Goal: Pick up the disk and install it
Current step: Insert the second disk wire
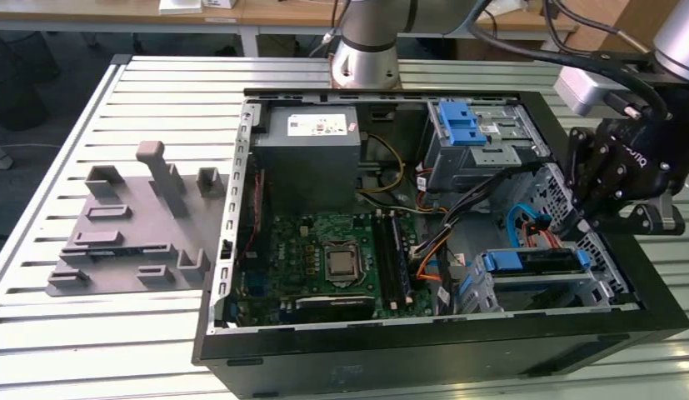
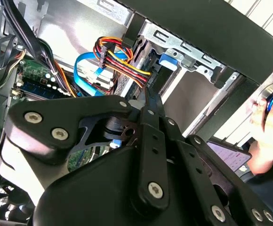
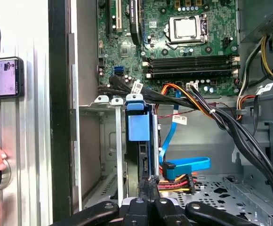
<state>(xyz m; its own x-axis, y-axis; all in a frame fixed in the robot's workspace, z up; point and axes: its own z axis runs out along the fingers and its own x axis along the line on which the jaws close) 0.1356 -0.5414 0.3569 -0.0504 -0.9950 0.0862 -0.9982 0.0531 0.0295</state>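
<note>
An open computer case [image 1: 433, 350] lies on a slatted table [image 1: 122, 333], with the motherboard [image 1: 322, 258] at lower centre of the exterior view. The disk [image 1: 533, 262], blue-framed, sits in the drive cage [image 1: 606, 275] at the lower right, also seen in the first wrist view [image 3: 139, 127]. The gripper [image 1: 574, 223] hangs just above it; its fingers [image 2: 151, 106] meet at their tips, clenched on nothing visible. A grey plastic holder [image 1: 133, 233] rests at left. A person's hand [image 2: 268, 132] appears at the right edge of the second wrist view.
</note>
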